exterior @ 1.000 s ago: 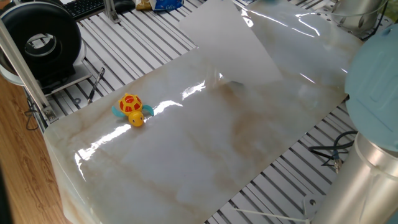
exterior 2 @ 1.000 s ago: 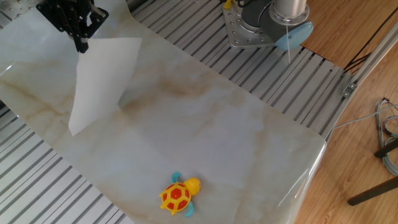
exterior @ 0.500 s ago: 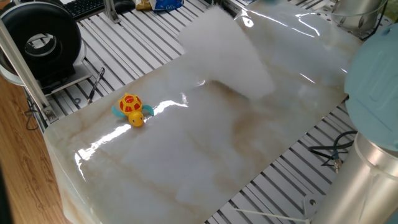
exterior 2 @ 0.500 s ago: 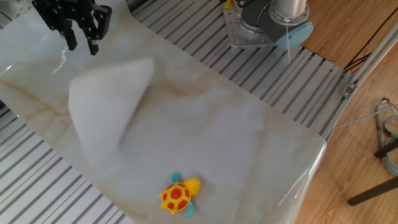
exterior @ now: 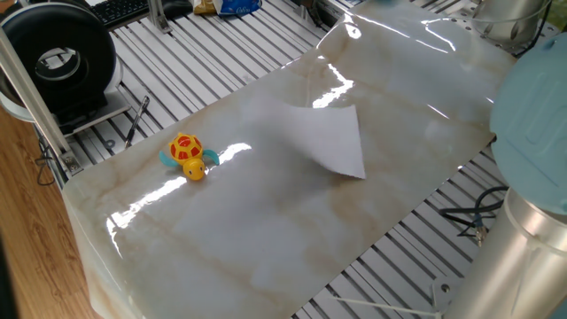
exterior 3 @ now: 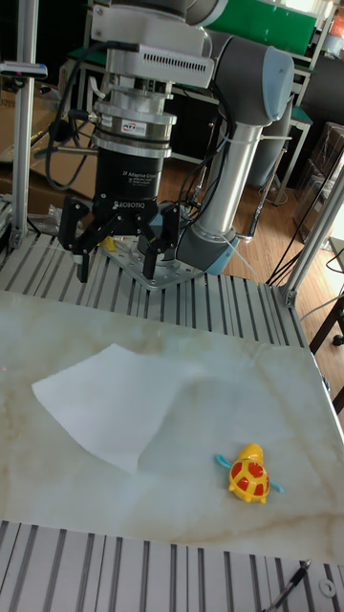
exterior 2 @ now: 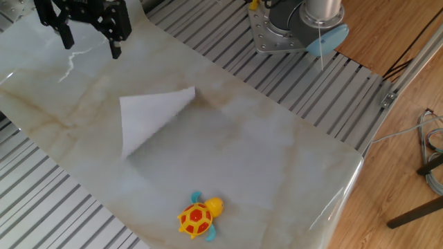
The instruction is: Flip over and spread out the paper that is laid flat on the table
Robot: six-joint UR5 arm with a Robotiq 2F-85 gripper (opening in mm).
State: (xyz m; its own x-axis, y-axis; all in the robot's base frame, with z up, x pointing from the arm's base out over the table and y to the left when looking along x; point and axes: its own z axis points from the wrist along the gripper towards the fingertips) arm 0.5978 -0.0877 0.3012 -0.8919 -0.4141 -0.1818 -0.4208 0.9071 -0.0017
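On the table (exterior: 266,230) in one fixed view, the paper (exterior: 330,140) sits roughly mid-top, and it doesn't read as a clean flat rectangle: it looks like a slanted wedge, with one corner seeming to lift a bit, though I can't tell if it's folded or just blending into the pale marble. The gripper isn't in this shot at all. A little yellow toy turtle (exterior: 187,156) sits well off to one side of the sheet, and there's a black round device (exterior: 60,62) on the slatted frame (exterior: 208,53) past the table edge. Switching to the other fixed view, the gripper (exterior 2: 88,28) hangs above the far end of the table with its fingers spread wide and nothing in them, apart from the paper (exterior 2: 150,117), which lies loose below it with one edge curled. Turtle (exterior 2: 199,216) is near the front edge, nowhere near the sheet. The tall fixed view shows the same: gripper (exterior 3: 117,251) spread and empty, up over the slats behind the table, paper (exterior 3: 110,399) lying free, turtle (exterior 3: 250,475) off to the side. My read: the sheet's been let go, so the flip may be done, but flattening is what's left. Nothing really blocks that; the turtle's clear.
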